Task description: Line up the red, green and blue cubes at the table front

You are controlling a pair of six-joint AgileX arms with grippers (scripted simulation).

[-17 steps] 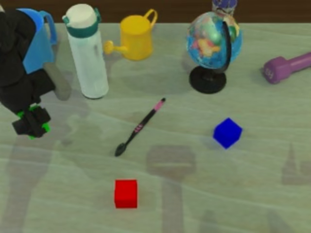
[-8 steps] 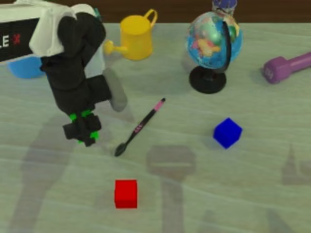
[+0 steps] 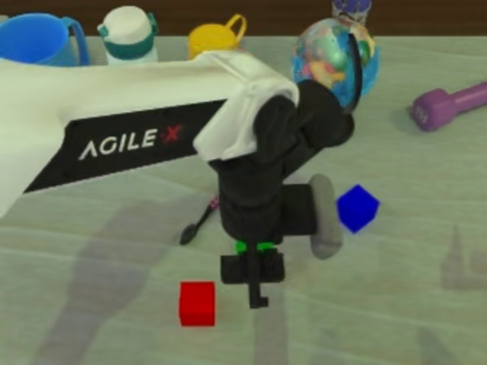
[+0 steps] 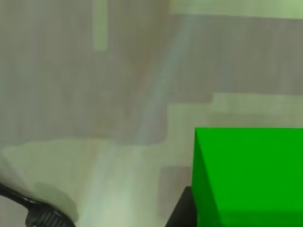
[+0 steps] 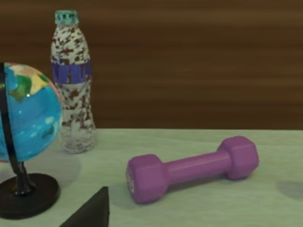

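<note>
Step in hand (judged): transport of the green cube (image 4: 248,177) toward the front row. Left gripper (image 3: 253,268) hangs over the table (image 3: 396,319), just right of the red cube (image 3: 197,303), fingers closed on the green cube, which the left wrist view shows large and close; top view shows only green slivers under the wrist. Red cube sits at table front, left of centre; blue cube (image 3: 357,207) lies farther back and to the right, near the arm's elbow. Next move calls for lowering and release beside red, faces square, w/o nudging it. Right arm: not in top view; its fingers' state cannot be told. Hidden: arm covers most of the black brush (image 3: 196,223), the bottle and can at the back.
</note>
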